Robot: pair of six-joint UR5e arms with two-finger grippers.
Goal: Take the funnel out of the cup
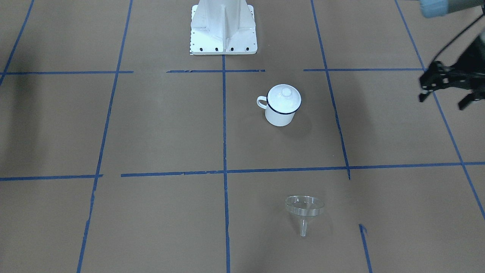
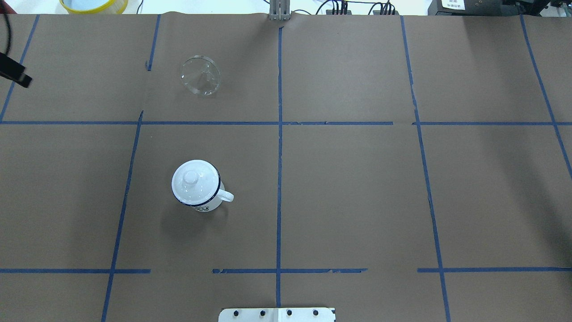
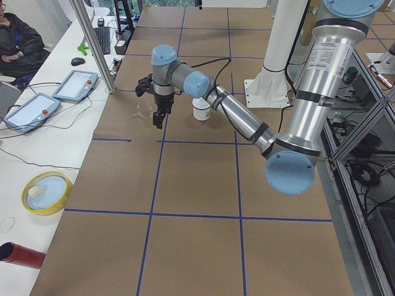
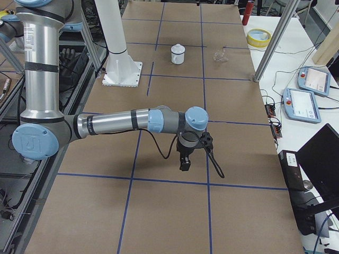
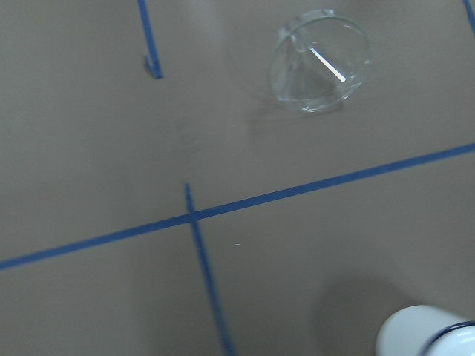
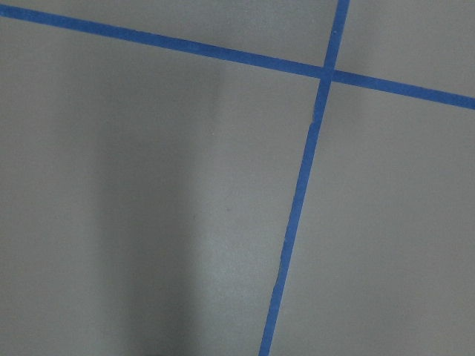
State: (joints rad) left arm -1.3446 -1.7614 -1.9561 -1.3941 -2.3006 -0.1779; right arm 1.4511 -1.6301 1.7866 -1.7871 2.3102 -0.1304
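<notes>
Brown paper marked off with blue tape lines [image 2: 279,179] covers the table [image 2: 357,201] I'm working over. From the overhead feed, my left pincer [image 1: 442,100] hangs above the table's left edge, only a black corner of it inside that frame. The front-facing camera shows it better: its two fingers stand well apart with nothing between them, so I read it as spread and empty. My right pincer [image 4: 184,163] shows only in the right-end side view, pointing down over a bare stretch of paper; from there I cannot tell whether it is spread or closed, and its wrist camera gives me just paper and tape.

Working outward from the left pincer on the overhead feed, the funnel [image 2: 200,75] is at about 3 o'clock. It is out of the cup and rests tipped over on the paper, rim and spout both showing through the clear plastic. The cup [image 2: 196,185] stands upright at roughly 6 o'clock from the funnel, well apart from it, with a white knobbed lid [image 2: 193,181] seated on its blue rim and its handle [image 2: 225,195] pointing to about 4 o'clock.
</notes>
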